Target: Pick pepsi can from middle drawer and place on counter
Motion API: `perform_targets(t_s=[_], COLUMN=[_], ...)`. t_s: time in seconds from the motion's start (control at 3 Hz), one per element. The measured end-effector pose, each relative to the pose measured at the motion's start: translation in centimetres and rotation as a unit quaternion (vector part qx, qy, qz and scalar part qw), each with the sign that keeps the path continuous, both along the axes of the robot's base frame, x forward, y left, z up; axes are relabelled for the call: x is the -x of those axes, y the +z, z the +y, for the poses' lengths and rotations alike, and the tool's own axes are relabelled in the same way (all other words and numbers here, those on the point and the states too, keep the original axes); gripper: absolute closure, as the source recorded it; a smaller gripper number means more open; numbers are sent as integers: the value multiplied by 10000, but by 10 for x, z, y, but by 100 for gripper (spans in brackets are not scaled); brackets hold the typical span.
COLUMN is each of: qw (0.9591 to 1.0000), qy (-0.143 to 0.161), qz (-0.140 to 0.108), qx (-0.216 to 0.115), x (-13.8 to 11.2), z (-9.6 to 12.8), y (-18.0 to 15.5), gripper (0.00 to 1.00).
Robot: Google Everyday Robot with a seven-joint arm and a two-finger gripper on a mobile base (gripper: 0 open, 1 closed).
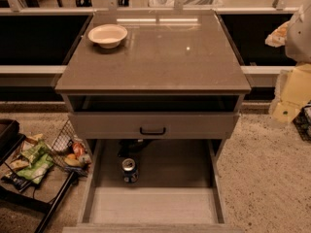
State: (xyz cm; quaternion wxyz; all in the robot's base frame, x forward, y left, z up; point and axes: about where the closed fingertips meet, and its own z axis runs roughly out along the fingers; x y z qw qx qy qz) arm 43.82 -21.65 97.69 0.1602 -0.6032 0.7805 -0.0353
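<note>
No legible lettering, even on the pepsi can (pixel 129 170); end effector (pixel 279 34) far right, likewise unlettered.

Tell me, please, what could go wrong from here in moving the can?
The can stands upright far back in the open drawer, just below the closed drawer front; reaching in may bump that front or tip the can. The hand is at the view's right edge, far away. On the counter, avoid the bowl.
</note>
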Motion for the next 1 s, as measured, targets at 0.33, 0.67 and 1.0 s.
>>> perform_targets(t_s=[0.33,0.67,1.0], qw=[10000,9991,9870], qy=[-1,20,141], qz=[-7,16,72], qx=[-2,-417,-1602], x=[0,2,12], z=[0,1,6], y=[0,-25,-117], gripper=[0,0,0])
